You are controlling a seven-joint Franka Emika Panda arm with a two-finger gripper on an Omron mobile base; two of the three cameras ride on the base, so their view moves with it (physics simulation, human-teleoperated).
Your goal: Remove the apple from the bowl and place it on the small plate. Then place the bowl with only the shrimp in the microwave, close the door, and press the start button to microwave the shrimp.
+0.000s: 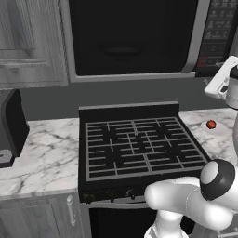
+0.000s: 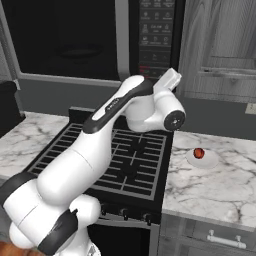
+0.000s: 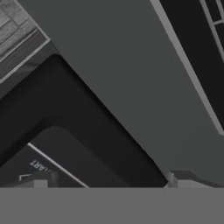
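Lying on the small plate (image 2: 202, 159), the round apple (image 2: 198, 152) shows no long axis.

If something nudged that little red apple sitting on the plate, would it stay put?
Probably not. The apple looks round and smooth, so it would likely roll. The small plate looks flat with hardly any rim, so it might roll off onto the marble counter.

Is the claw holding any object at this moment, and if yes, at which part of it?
Nothing is held. The claw is open, its tips wide apart with nothing between them, close to the microwave. The apple lies on the small plate.
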